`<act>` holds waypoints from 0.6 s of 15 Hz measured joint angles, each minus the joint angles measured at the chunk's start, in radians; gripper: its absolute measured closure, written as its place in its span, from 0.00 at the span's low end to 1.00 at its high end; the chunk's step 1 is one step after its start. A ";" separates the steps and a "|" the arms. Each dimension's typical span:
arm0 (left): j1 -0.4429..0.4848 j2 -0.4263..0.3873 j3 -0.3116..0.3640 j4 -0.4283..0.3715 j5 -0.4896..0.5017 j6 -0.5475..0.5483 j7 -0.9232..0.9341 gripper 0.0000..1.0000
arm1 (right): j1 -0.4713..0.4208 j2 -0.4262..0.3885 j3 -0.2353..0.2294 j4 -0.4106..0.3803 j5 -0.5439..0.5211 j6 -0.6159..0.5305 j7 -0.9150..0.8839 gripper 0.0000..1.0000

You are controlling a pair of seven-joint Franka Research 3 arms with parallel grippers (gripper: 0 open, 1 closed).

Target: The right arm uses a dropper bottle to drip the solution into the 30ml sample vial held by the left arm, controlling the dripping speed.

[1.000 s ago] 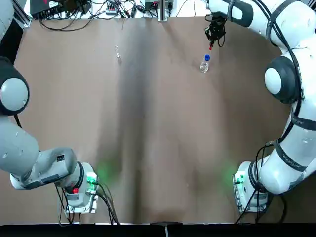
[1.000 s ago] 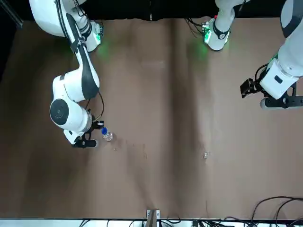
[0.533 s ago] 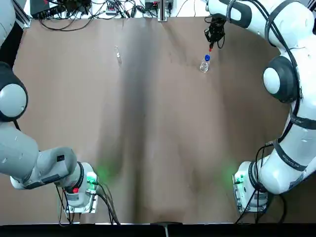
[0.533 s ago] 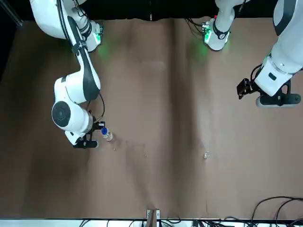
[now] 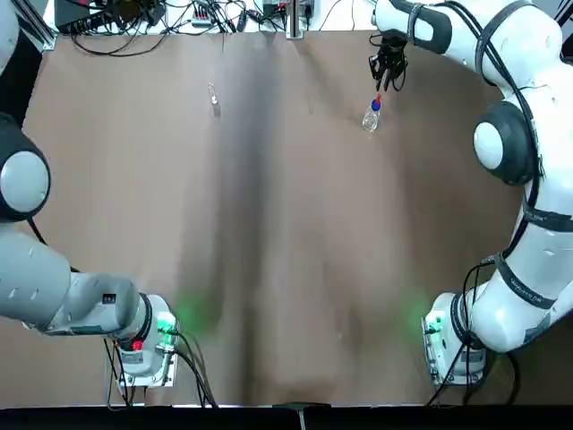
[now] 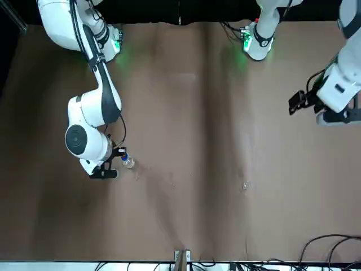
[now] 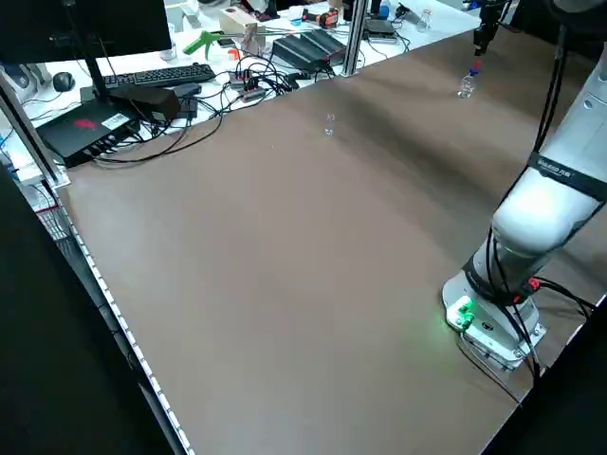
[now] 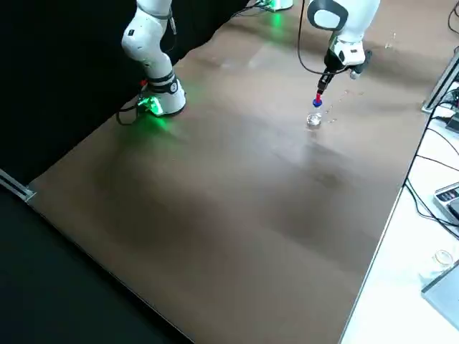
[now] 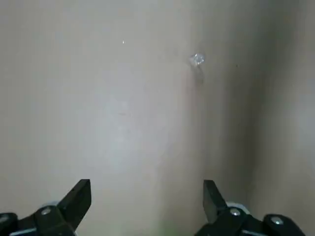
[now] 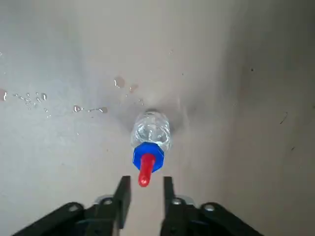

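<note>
We had the brown table (image 5: 286, 269) bare but for two small things. Our right gripper (image 10: 143, 192) hung just over the dropper bottle (image 10: 150, 135) standing at the far right, fingers parted either side of its red tip, apparently to pinch it. Our left gripper (image 9: 146, 199) waited wide open some way from the 30ml sample vial (image 5: 213, 98), standing unheld far left.

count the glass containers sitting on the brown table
2. The dropper bottle stands at the far right of the table, just under the right gripper. The 30ml sample vial stands alone at the far left, with no gripper near it. None seems hidden.
</note>
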 joint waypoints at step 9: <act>-0.051 -0.085 0.079 -0.045 -0.014 -0.046 0.033 0.00 | -0.009 -0.046 -0.011 0.025 -0.001 -0.006 -0.003 0.24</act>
